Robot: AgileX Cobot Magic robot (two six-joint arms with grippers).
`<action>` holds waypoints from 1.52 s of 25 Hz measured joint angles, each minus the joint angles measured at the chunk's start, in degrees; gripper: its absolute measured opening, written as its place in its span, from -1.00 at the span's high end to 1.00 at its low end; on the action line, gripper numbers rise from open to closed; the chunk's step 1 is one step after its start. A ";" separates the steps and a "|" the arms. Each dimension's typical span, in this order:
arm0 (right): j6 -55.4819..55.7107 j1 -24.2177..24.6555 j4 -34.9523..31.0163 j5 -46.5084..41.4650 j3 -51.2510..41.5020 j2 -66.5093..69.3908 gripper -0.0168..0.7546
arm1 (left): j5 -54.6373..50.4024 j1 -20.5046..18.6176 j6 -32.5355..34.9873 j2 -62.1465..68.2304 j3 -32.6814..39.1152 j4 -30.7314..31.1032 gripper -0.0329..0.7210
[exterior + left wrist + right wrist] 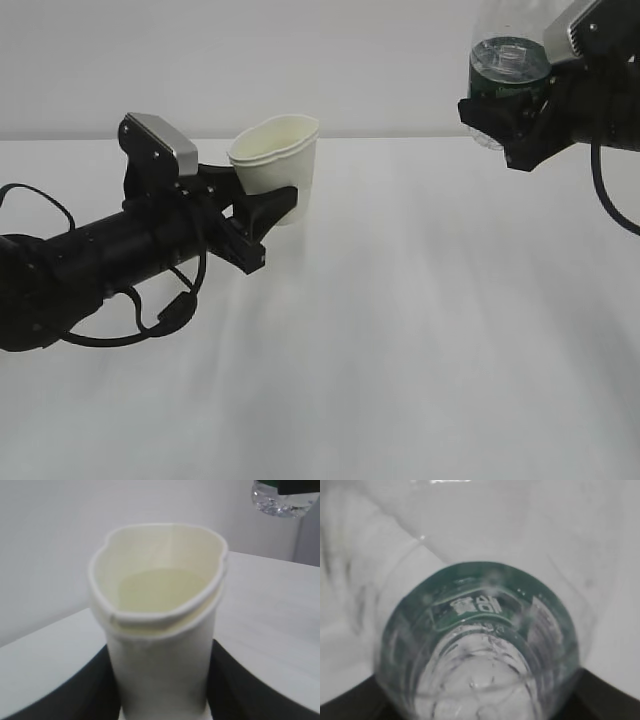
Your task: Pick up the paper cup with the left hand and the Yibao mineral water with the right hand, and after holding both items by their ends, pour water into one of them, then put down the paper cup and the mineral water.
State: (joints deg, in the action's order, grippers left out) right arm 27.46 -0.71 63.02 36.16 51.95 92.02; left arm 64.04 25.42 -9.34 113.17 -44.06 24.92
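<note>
The paper cup [277, 165], rim squashed, sits clamped upright in the left hand [262, 212] above the white table [420, 330]. The right hand [512, 122] grips the Yibao mineral water [506, 75] high at right, its top cut off by the frame edge; a pale wall [300, 60] stands behind.

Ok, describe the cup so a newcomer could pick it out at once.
Start at the white table and follow the black arm on the left to the left gripper. Its fingers clamp the paper cup, held well above the tabletop. It is white, tapered, its rim squeezed out of round, unlike the clear green-labelled bottle held high on the right.
</note>
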 joint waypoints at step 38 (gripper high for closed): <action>0.13 0.00 0.00 -1.03 0.00 0.00 -0.24 | 0.00 -10.30 0.14 0.03 0.00 -1.16 -0.04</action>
State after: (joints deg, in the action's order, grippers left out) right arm 27.59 -0.71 63.02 35.13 51.95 92.02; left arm 64.04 15.12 -9.20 113.20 -44.06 23.76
